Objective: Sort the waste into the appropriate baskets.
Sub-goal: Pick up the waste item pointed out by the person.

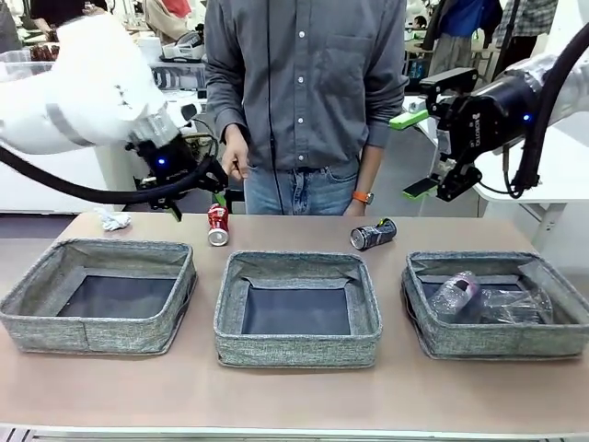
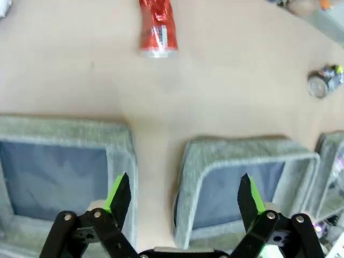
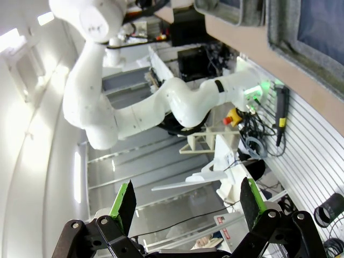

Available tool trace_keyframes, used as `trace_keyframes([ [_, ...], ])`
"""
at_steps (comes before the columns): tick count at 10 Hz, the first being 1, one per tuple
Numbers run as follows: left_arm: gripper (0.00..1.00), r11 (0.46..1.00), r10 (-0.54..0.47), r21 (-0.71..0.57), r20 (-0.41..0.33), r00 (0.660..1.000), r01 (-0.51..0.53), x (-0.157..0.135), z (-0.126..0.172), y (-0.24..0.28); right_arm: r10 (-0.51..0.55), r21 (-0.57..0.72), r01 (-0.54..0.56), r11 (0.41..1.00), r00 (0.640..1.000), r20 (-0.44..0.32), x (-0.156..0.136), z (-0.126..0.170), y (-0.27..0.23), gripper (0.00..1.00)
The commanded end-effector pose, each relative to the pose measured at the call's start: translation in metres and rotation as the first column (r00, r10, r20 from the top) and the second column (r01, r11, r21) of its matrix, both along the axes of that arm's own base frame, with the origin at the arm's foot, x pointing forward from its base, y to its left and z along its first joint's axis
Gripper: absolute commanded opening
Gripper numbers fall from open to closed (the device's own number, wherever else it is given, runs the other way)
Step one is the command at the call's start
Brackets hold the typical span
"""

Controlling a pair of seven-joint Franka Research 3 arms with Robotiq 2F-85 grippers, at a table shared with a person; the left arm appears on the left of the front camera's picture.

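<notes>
Red can (image 1: pixel 217 225) on its side, black-and-silver can (image 1: pixel 373 234) on its side, each on the table (image 1: pixel 294 401) beyond a far corner of the middle basket (image 1: pixel 294 348); two clear bottles (image 1: pixel 456 295) in the right basket (image 1: pixel 460 343); left gripper (image 1: pixel 198 204) spread empty near the red can, right gripper (image 1: pixel 414 154) spread empty, raised.

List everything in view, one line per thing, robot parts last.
Baskets: three, grey woven, in a row on the near table.
Bottles: two, clear, one pink-labelled, in the right basket.
Red can: one, red, behind the left-middle gap.
Dark can: one, black-and-silver, on its side behind the middle-right gap.
Paper wad: one, white, far left.
Table: one, tan.
Person: one, grey shirt, far side.
Left end effector: black, green pads, open, above the left.
Right end effector: same, open, raised right.
</notes>
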State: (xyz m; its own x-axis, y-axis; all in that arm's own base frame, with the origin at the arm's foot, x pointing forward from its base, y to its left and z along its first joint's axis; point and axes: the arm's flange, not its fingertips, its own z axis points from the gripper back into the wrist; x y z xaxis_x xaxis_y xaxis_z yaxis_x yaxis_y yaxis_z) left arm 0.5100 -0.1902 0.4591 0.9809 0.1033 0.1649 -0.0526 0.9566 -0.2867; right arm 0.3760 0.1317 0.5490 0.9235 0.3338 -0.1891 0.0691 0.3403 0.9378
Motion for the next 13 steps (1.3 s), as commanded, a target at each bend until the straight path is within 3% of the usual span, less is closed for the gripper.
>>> trace_keyframes([
  [1,1.00,0.994,0.076,0.072,0.022,0.997,-0.077,0.035,-0.001,-0.006,-0.020,-0.003,0.020,1.000,1.000,-0.007,0.000,0.003,0.001,1.00],
  [3,1.00,0.992,0.109,0.070,-0.018,0.994,-0.108,0.079,-0.039,-0.004,-0.020,-0.003,0.020,1.000,1.000,-0.007,0.000,0.003,0.001,1.00],
  [5,1.00,0.980,0.160,0.107,0.056,0.985,-0.165,0.101,-0.068,-0.003,-0.020,-0.003,0.020,1.000,1.000,-0.007,0.000,0.003,0.001,1.00],
  [9,1.00,0.974,0.161,0.137,0.135,0.978,-0.180,0.116,-0.112,-0.012,-0.020,-0.003,0.020,1.000,1.000,-0.007,0.000,0.003,0.001,1.00],
  [13,1.00,0.973,0.146,0.166,0.111,0.983,-0.163,0.122,-0.130,-0.017,-0.020,-0.003,0.020,1.000,1.000,-0.007,0.000,0.003,0.001,1.00],
])
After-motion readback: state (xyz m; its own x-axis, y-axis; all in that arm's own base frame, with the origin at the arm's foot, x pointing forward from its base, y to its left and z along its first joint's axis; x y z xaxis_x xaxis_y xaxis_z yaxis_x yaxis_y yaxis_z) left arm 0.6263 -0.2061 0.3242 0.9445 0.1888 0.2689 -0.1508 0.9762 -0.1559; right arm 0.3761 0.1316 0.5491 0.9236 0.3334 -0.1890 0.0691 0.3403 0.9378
